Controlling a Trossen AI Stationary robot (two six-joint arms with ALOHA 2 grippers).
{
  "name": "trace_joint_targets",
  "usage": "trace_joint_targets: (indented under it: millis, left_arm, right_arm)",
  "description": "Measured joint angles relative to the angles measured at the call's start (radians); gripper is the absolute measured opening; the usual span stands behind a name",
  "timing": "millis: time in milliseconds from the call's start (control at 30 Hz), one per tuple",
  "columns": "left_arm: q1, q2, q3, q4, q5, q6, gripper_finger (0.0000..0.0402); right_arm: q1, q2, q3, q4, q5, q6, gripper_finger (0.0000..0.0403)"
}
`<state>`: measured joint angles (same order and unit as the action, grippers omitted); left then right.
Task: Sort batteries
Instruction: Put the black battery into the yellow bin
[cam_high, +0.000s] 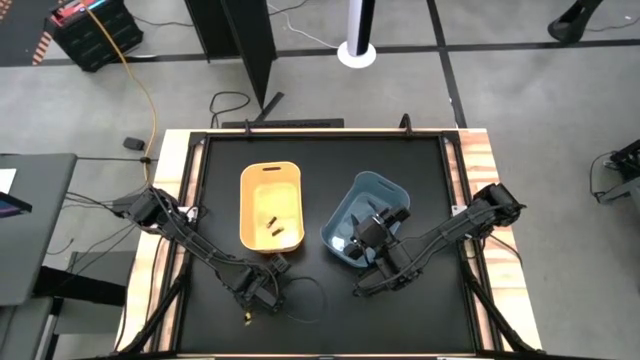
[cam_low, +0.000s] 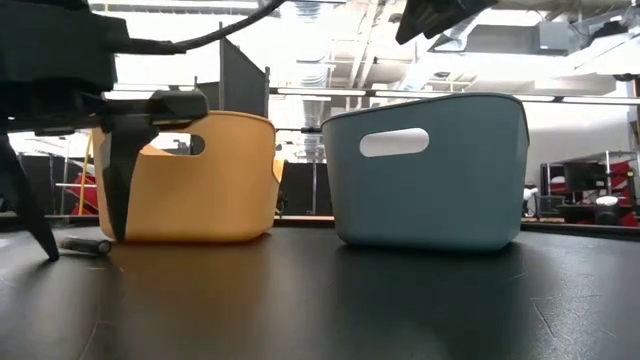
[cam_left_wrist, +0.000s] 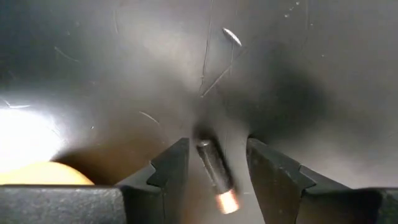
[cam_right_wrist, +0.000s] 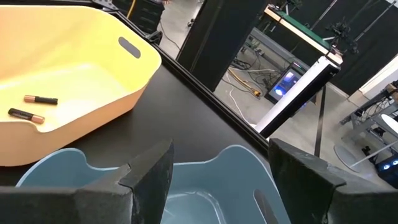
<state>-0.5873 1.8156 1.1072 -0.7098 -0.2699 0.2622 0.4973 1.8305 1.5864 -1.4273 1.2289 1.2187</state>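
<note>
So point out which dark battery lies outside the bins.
The dark battery on the black table, between the open fingers of the left gripper. The two other dark batteries lie inside the yellow bin.

A black table top (cam_high: 320, 310) is framed by pale wood edges (cam_high: 483, 160). One bin (cam_high: 271, 205) is coloured yellow-orange, the other bin (cam_high: 362, 222) pale blue. Two dark batteries (cam_right_wrist: 33, 107) with copper-coloured ends are seen in the yellow-orange bin. A dark battery (cam_left_wrist: 216, 174) with a copper-toned tip is shown between the black fingers of the left gripper (cam_left_wrist: 217, 168). The right gripper (cam_right_wrist: 221, 165) is likewise black. The floor (cam_high: 520, 90) is rendered grey
</note>
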Motion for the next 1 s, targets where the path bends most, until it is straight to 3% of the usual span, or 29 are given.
trace_joint_targets:
  millis: [633,1000]
  left_arm:
    - [0.007,0.001,0.009,-0.081,-0.024,-0.187,0.0136]
    - [0.016,-0.001,-0.031,-0.056,-0.007,-0.211,0.0135]
  right_arm:
    - [-0.002,0.0,0.0,0.012,0.0,-0.016,0.0279]
    - [-0.002,0.0,0.0,0.022,0.0,-0.016,0.0279]
